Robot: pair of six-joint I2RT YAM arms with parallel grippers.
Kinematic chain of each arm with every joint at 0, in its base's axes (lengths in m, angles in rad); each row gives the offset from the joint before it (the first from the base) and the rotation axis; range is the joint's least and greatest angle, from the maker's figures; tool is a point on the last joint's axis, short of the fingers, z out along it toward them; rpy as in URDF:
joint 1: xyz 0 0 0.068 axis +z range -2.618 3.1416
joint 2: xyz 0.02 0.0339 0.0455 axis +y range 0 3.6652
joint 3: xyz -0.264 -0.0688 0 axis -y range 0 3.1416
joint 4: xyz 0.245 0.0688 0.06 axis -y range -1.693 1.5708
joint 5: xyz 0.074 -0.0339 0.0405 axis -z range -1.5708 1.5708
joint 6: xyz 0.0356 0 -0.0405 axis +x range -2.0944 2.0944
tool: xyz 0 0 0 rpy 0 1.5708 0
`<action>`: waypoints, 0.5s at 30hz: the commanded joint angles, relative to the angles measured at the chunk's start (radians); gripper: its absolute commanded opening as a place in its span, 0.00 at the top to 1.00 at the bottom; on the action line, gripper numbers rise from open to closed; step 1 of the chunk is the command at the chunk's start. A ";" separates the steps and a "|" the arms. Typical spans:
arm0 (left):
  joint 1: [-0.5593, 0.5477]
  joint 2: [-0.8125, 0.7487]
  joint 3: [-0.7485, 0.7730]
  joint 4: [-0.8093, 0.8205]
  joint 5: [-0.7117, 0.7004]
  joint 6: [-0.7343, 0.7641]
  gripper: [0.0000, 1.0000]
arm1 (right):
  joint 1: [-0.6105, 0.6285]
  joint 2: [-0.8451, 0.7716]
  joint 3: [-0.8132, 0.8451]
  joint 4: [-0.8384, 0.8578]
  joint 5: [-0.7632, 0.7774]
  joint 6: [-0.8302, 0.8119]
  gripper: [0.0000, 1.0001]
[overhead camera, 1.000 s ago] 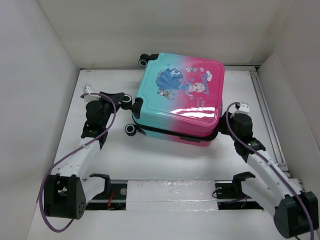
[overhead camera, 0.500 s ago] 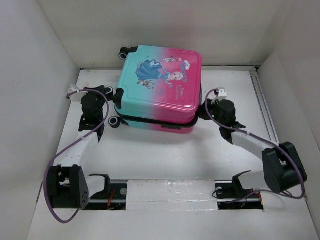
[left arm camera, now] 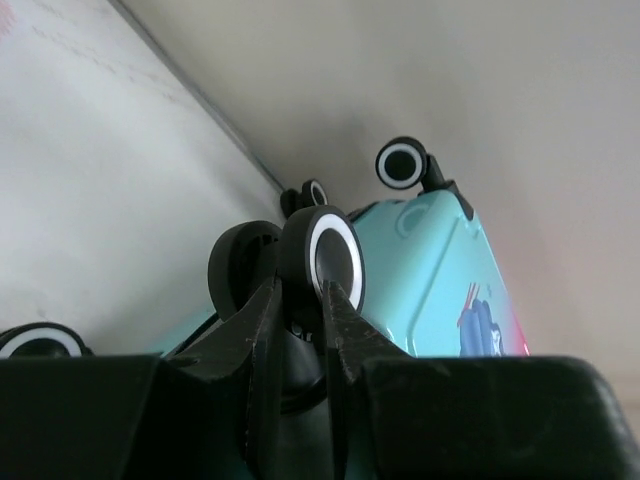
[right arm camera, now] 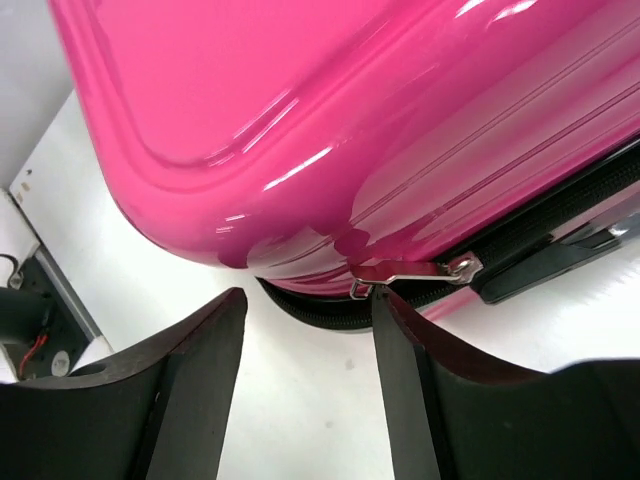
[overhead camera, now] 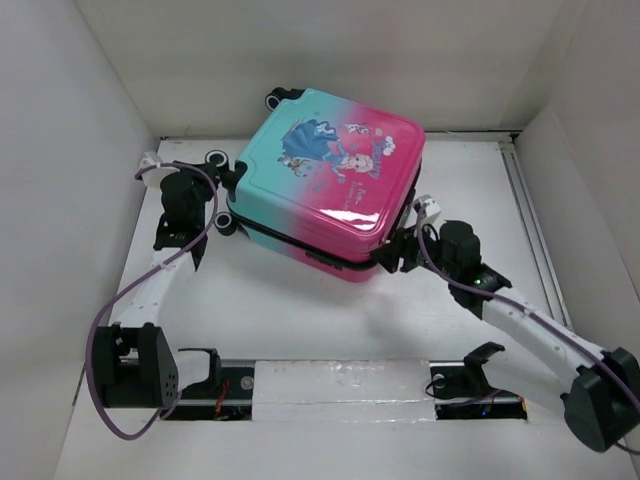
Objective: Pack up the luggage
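Suitcase (overhead camera: 330,185) closed, zipping apparently unfinished: left tool (left arm camera: 300,300) clamps a wheel (left arm camera: 335,258), right tool (right arm camera: 310,305) gapes empty beside the zipper pull (right arm camera: 410,272).

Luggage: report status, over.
Left gripper clamped on a wheel. Right gripper open at pink corner, by zipper pull. Luggage shut. Nothing blocking.

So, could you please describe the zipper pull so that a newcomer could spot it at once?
Start at the luggage on the white table and go to its pink corner by the right tool. There, on the black zipper band between the shell halves, lies the zipper pull, the only slim silver metal tab.
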 commanded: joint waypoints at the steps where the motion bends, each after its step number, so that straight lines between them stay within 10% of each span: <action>1: -0.077 -0.090 0.060 -0.002 0.273 -0.021 1.00 | -0.022 -0.122 -0.027 0.019 -0.082 0.003 0.42; 6: -0.077 -0.130 0.078 -0.039 0.264 -0.001 1.00 | -0.099 -0.221 -0.079 -0.052 0.003 0.041 0.44; 15: -0.065 -0.153 0.056 -0.098 0.278 0.023 1.00 | -0.108 -0.450 -0.063 -0.265 0.147 0.055 0.10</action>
